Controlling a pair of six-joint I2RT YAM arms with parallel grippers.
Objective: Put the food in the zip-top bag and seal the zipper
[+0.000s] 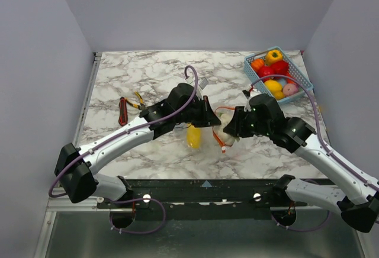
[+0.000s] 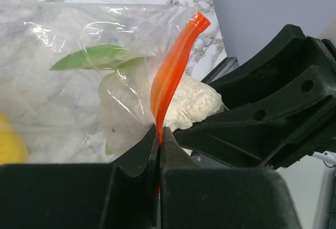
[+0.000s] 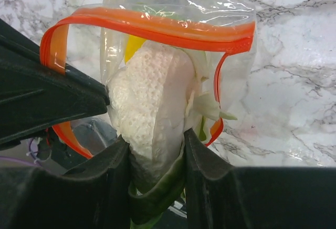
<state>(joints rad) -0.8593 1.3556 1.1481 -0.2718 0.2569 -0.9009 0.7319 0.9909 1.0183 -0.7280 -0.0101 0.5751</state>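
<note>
The clear zip-top bag (image 1: pixel 208 135) lies mid-table between my two grippers. My left gripper (image 1: pixel 208 115) is shut on its red-orange zipper (image 2: pixel 170 76), and the jaws (image 2: pixel 159 141) pinch the strip and hold the mouth up. My right gripper (image 3: pixel 156 150) is shut on a white-green cauliflower toy (image 3: pixel 147 97) that sits in the open mouth, ringed by the zipper strip (image 3: pixel 157 27). The right gripper also shows in the top view (image 1: pixel 230 132). A yellow food piece (image 1: pixel 193 135) lies inside the bag and also shows in the left wrist view (image 2: pixel 8 147).
A blue mesh basket (image 1: pixel 298 67) at the back right holds several more toy foods (image 1: pixel 273 71). A red utility knife and a yellow-handled tool (image 1: pixel 140 99) lie left of the bag. Grey walls close in the table on three sides.
</note>
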